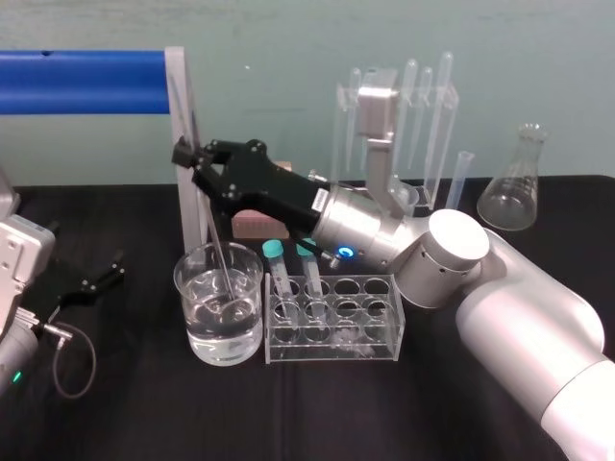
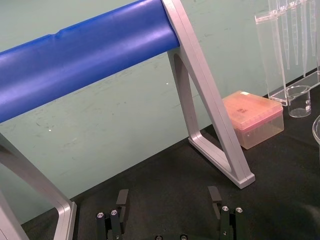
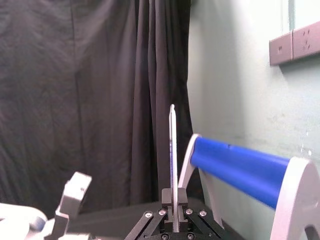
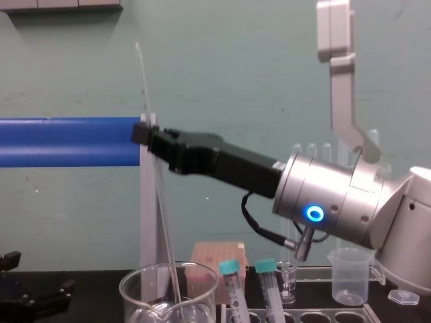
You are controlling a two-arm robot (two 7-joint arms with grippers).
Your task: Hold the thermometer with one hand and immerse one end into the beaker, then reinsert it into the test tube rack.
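Black cloth [image 1: 144, 423] over the bench, glassware bunched mid-table.

Step in hand: the dip.
- The right gripper [image 1: 195, 156] reaches in from the right, above the test tube rack [image 1: 384, 331]. Its jaws are closed on the thermometer [image 1: 216, 235], above the rod's middle.
- The rod leans a little. Its lower end is inside the beaker [image 1: 187, 288] and appears to sit under the waterline.

How I'd want it done:
- Immersion looks made, so the return to the rack comes next.
- Lift along the rod's own line until the tip clears the rim, and only then travel sideways.
- The rack stands just beside the beaker, so the carry is short.
- Two teal-capped tubes [image 1: 279, 274] lean in the holes nearest the beaker. Aim for a free hole beyond them.
- Bring the rod upright before lowering, because a tilted tip would likely catch a hole's edge.
- The glass is thin: no added squeeze, a slow descent.

The left gripper [image 2: 168, 192] is parked on the cloth at the left with its fingers spread wide, well apart from the beaker.

Room:
- A pale green wall runs behind the bench.
- A blue padded bar [image 1: 77, 82] on a silver frame stands behind the beaker.
- A clear pipette stand [image 1: 404, 106] and a conical flask [image 1: 514, 187] are at the back right.
- A pink box [image 2: 255, 117] sits by the frame's foot.
- A black curtain [image 3: 75, 100] hangs off to one side.
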